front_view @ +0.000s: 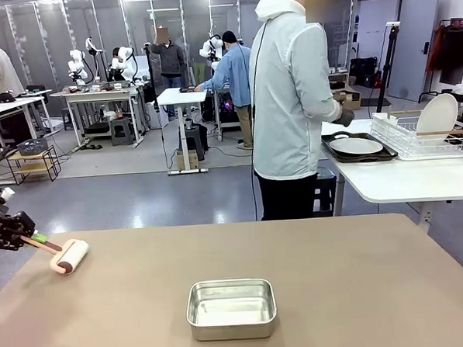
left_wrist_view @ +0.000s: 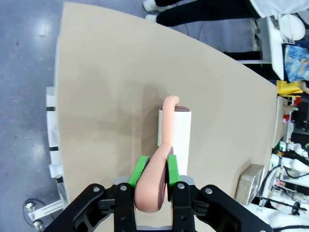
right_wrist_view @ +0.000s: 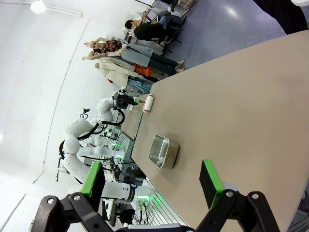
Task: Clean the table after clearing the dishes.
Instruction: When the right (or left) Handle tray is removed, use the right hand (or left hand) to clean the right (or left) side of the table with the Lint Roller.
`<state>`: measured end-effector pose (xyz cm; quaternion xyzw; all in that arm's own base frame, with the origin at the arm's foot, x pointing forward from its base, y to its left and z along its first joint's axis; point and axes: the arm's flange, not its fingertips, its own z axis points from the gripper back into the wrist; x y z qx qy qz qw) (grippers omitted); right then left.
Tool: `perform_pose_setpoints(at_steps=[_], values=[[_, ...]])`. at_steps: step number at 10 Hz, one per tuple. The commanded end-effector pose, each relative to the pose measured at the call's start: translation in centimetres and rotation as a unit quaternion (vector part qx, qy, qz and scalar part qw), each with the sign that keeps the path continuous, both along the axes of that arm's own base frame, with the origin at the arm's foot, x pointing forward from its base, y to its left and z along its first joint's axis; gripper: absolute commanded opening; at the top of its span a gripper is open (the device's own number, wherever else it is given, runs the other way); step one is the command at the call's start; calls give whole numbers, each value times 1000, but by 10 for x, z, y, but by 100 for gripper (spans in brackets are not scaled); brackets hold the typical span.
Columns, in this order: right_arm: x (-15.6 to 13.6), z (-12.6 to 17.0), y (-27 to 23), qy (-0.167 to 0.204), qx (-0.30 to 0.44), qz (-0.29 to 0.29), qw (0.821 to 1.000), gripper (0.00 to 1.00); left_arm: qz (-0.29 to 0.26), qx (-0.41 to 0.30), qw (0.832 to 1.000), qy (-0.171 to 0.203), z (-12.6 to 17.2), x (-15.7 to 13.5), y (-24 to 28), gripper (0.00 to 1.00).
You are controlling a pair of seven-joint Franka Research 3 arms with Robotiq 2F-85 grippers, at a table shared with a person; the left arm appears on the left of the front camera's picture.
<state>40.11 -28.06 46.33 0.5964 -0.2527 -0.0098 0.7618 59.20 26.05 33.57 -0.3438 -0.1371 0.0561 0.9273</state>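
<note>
Brown-beige and bare at its far edge, the bench (front_view: 338, 277) carries a steel pan (front_view: 231, 308) near our side, while our left hand (left_wrist_view: 154, 170) is clamped on the pink handle of a lint roller (left_wrist_view: 175, 130) whose white roll lies on the bench's left part. Our right hand (right_wrist_view: 152, 179) hangs above the bench with its green pads (right_wrist_view: 210, 177) wide apart, gripping nothing. One white plate (front_view: 356, 145) lies on a dark tray (front_view: 386, 154) on the white table beyond, beside the standing person (front_view: 290, 100), and another plate (front_view: 437, 118) stands in a wire rack (front_view: 416, 140).

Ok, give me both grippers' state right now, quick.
Left gripper: jaws shut on the lint roller, gripped by its pink handle, roller at the table.
Right gripper: jaws open, holding nothing.
</note>
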Motion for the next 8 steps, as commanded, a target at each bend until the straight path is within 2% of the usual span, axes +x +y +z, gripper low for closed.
perform_pose_setpoints(at_steps=[1,3,6,7,8], values=[[-3,1,2,-8,1,3,1000,100,41,93,995,18,-25,-14,1,22],[-3,1,2,-8,1,3,1000,100,33,143,989,24,11,-23,-18,22],[-3,1,2,-8,1,3,1000,100,85,219,972,-30,157,-75,-33,22],[-3,1,2,-8,1,3,1000,100,93,238,966,-47,189,-90,-47,22],[-3,1,2,-8,1,3,1000,100,104,243,963,-61,206,-100,-60,22]])
